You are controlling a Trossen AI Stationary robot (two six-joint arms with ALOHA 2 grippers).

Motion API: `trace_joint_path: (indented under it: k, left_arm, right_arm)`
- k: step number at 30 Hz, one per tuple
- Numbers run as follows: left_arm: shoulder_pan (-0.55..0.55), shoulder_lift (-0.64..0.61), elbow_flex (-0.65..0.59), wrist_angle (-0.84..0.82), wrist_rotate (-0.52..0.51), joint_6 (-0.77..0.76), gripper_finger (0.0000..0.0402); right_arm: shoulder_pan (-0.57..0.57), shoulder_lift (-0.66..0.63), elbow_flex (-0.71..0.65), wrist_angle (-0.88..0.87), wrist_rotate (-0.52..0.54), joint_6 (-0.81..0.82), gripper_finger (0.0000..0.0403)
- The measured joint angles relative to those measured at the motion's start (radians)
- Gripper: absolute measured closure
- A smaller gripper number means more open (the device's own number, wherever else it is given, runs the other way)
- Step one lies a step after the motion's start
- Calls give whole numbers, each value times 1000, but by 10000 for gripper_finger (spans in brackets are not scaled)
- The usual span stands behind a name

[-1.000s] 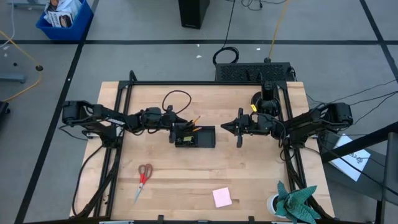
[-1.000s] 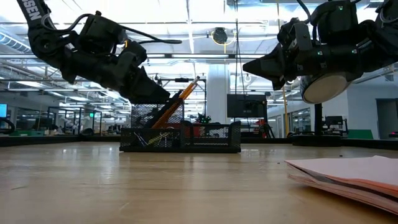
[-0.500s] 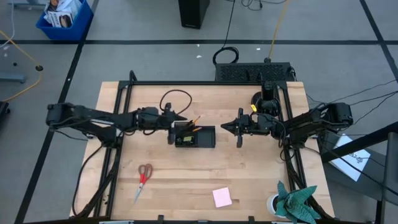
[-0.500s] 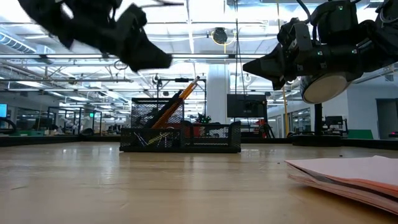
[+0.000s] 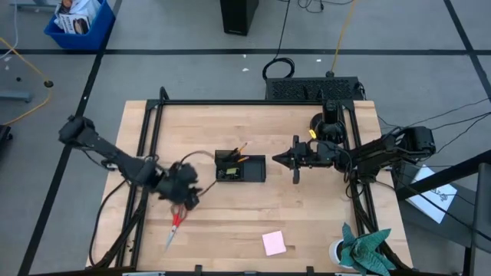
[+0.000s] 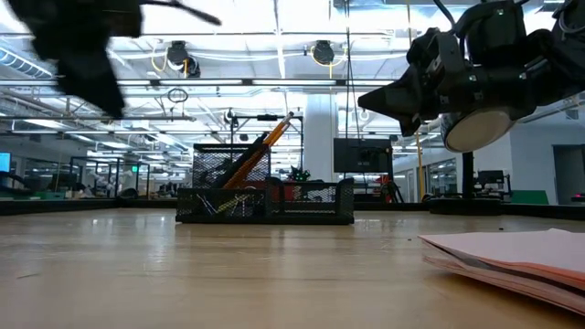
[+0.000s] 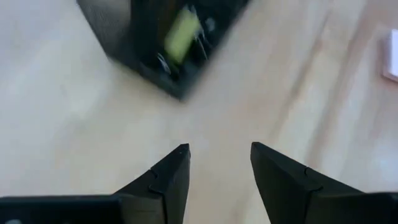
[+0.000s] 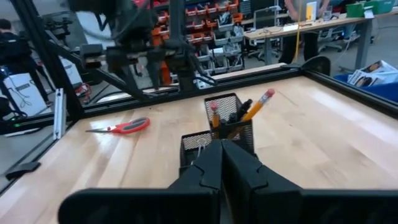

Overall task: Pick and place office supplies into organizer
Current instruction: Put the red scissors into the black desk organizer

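The black mesh organizer (image 5: 240,168) stands mid-table with orange pencils (image 5: 240,147) leaning out of its tall left compartment and a yellow-green bit (image 7: 181,28) in a low one. Red-handled scissors (image 5: 173,225) lie flat near the front left. A pink sticky-note pad (image 5: 274,243) lies near the front. My left gripper (image 5: 186,201) hovers just over the scissors' handle end, blurred; its fingers (image 7: 173,171) stand open with only bare table between them. My right gripper (image 5: 278,159) hangs shut and level to the right of the organizer, pointing at it.
A potted plant (image 5: 360,249) stands at the front right corner. A round black mount (image 5: 321,121) sits at the back right. A black metal frame (image 5: 153,138) runs along the table's sides. Bare wood lies between the organizer and the near edge.
My left gripper has left the organizer's left end, risen, then swung toward the table's near edge and left, tipping downward, and now hangs over the scissors. The pencils stay leaning in the organizer. My right arm has kept still.
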Motion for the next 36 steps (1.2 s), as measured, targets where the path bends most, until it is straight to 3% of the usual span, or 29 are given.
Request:
trace_joint_path:
  k: [6,11,17,27,36]
  left_arm:
    - [-167,101,7,-6,53,-290,227]
    - [-187,176,8,-16,184,-502,227]
    - [-187,238,8,-46,374,-590,227]
    - [-182,250,8,-125,392,-750,227]
    - [-181,392,8,-129,396,-764,227]
  right_arm:
    - [24,0,0,31,0,0,403]
    - [34,0,0,69,0,-10,403]
    - [34,0,0,70,0,-31,403]
    - [34,0,0,67,0,-45,403]
    - [34,0,0,62,0,-45,403]
